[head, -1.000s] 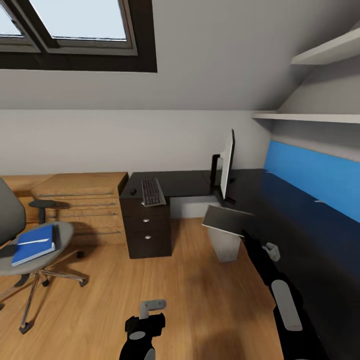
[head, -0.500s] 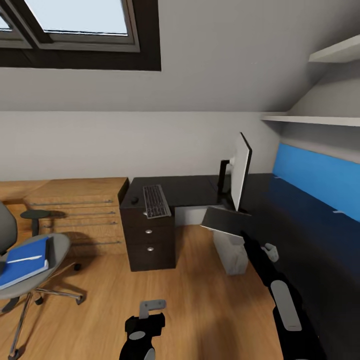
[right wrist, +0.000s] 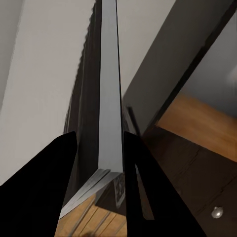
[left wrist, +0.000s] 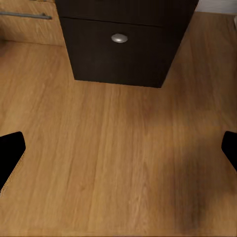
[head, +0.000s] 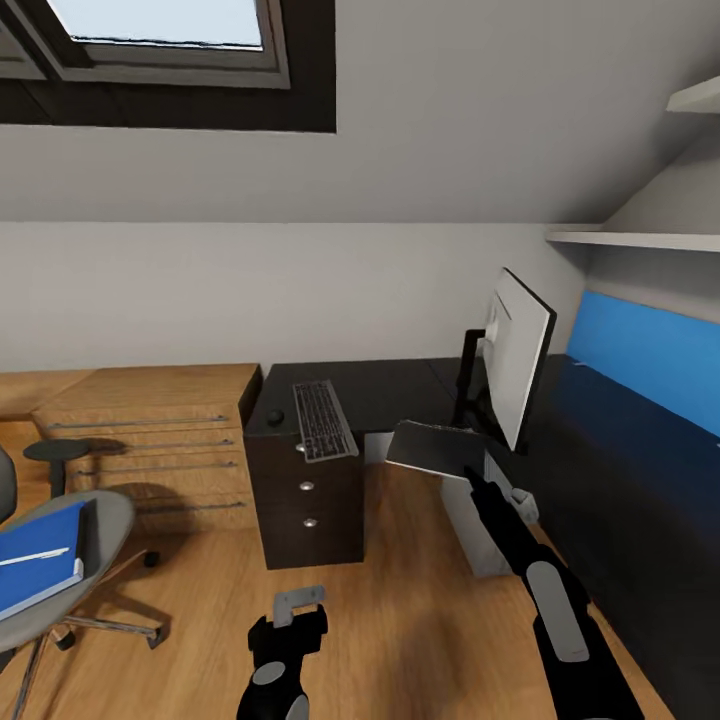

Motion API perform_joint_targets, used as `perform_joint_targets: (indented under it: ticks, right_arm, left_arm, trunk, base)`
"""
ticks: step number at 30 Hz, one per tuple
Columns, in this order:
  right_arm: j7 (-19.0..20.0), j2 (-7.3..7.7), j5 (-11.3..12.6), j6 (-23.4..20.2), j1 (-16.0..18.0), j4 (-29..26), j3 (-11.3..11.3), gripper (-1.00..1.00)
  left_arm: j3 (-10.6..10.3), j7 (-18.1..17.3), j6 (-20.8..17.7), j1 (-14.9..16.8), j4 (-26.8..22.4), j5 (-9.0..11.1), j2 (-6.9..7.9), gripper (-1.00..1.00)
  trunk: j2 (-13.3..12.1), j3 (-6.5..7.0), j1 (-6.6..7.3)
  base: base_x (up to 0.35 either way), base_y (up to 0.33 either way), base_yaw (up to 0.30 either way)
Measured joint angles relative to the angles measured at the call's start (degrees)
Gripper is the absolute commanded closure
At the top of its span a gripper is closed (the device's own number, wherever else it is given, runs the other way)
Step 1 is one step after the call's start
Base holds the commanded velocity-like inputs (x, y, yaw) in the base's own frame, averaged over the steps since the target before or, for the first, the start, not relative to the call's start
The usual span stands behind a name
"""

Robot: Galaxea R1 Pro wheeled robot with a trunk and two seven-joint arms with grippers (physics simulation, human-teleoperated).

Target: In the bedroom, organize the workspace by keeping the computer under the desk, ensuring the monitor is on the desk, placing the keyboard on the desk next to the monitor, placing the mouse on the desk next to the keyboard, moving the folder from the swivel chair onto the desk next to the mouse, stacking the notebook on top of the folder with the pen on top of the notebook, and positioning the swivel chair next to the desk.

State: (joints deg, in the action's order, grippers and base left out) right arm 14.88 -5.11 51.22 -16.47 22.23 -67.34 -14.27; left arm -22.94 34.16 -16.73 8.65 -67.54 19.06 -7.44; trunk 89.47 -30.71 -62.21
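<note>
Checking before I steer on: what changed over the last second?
Only the camera moved, with the robot. The right gripper still clamps the flat grey slab; the left gripper stays open over the floor. Keyboard and monitor remain on the desk, folder on the chair.

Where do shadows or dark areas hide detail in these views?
Head view: the black desk near the monitor loses detail in darkness. Left wrist view: a soft shadow darkens the floor. Right wrist view: the right tool's fingers are featureless black beside the grey slab.
</note>
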Motion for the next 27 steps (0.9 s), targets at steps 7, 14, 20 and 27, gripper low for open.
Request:
perform_joint_targets:
  ticks: [7,14,20,27]
  right_arm:
    - [0.0,0.0,0.1,0.2,0.0,0.4,0.4,1.0]
    - [0.1,0.0,0.2,0.2,0.0,0.7,0.4,1.0]
    - [0.1,0.0,0.2,0.2,0.0,0.8,0.4,1.0]
    - [0.1,-0.06,0.2,0.2,0.0,2.1,0.5,1.0]
  left_arm:
    - [0.0,0.0,1.1,0.0,0.0,0.0,-0.05,-1.0]
    - [-0.1,-0.1,1.2,0.0,0.0,0.1,-0.06,-1.0]
    - [-0.1,-0.1,1.2,0.0,0.0,0.0,-0.1,-1.0]
    - [-0.1,-0.1,1.2,0.0,0.0,0.1,-0.07,-1.0]
  trunk:
    - [0.0,0.0,0.0]
    - [0.0,0.0,0.0]
    - [0.0,0.0,0.0]
    - [0.0,0.0,0.0]
  base:
    - [0.325,0.053,0.0]
    - [0.326,0.006,0.0]
    - [0.326,0.001,0.0]
    - [0.315,0.111,0.0]
